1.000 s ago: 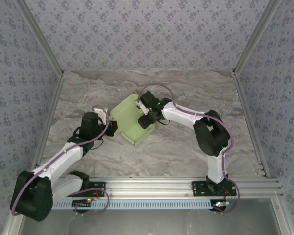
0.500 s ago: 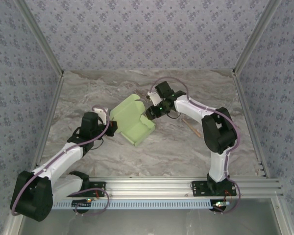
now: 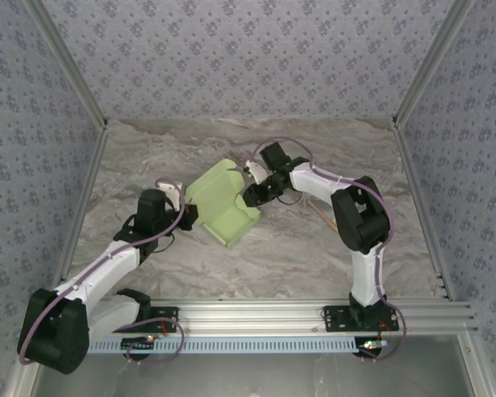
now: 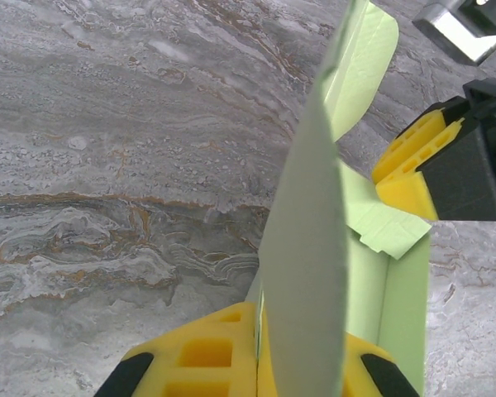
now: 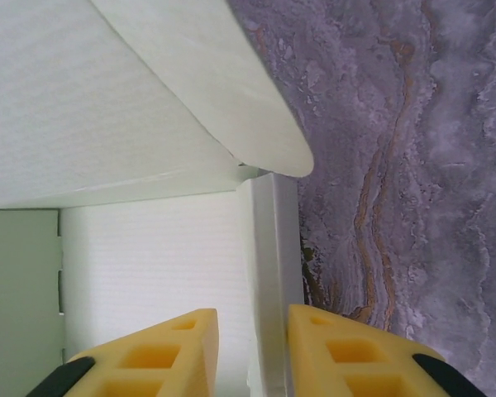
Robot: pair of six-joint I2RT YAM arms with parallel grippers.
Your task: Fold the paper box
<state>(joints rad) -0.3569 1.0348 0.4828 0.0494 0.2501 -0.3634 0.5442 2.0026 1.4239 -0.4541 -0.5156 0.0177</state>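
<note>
Left pincer is clamped on the paper box at its near-left panel. The wrist view has yellow pads on both sides of the card with no gap. Right pincer is on the opposite side with its jaws straddling an upright side wall. One pad sits against the wall and the other is slightly off it, so it reads as open, not pinching.

The box is half formed: a shallow tray with its walls up and a rounded flap loose above the corner. It sits around the middle of the marbled surface, well clear of every edge and tilted up off the surface on the left arm's side.

Handling, my read:
- The card is thin and very light, so weight is no issue.
- It is floppy. The panel bows in the left wrist view, so pushing mid-panel will buckle it.
- It creases permanently, so a stray dent won't come out.
- Best hold is low on a wall, close to a score line or corner, not on flap tips.
- Clamp lightly. The left hold acts as the anchor while the right works the wall and flap.
</note>
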